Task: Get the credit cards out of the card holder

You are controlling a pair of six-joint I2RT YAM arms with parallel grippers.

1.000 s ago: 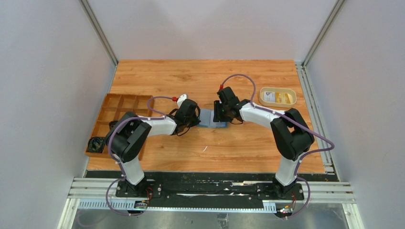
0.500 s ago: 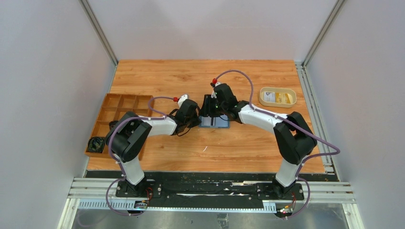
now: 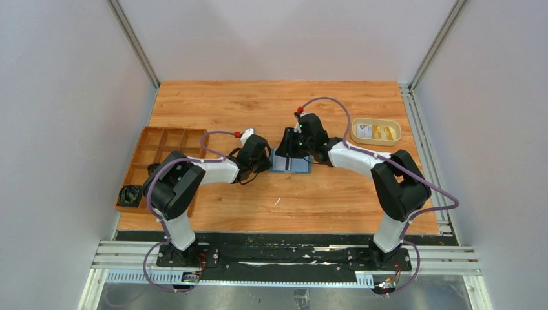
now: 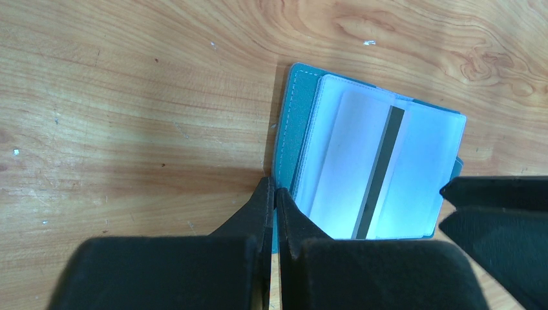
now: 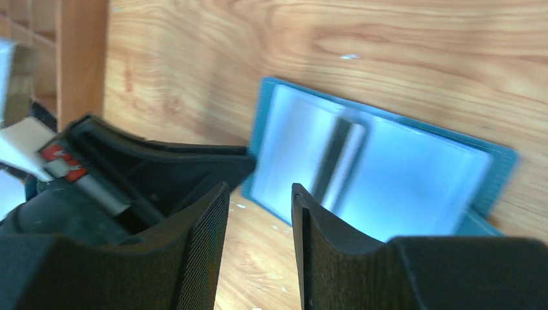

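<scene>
The blue card holder (image 3: 292, 164) lies open on the table, its clear sleeves facing up. In the left wrist view the holder (image 4: 300, 129) shows a whitish card with a dark stripe (image 4: 380, 169) in a sleeve. My left gripper (image 3: 267, 159) (image 4: 274, 192) is shut on the holder's left edge. My right gripper (image 3: 288, 143) (image 5: 258, 190) is open and empty, just above the holder's (image 5: 381, 168) left part. Two cards, one whitish (image 3: 366, 132) and one yellow (image 3: 387, 133), lie in the cream dish (image 3: 375, 122).
A brown wooden compartment tray (image 3: 150, 157) stands at the left edge, with a black item (image 3: 130, 194) in its near corner. The cream dish is at the back right. The two grippers are close together over the holder.
The right gripper swung left over the holder, then drew back slightly right. The holder now lies open. The left gripper kept its hold on the left edge.
</scene>
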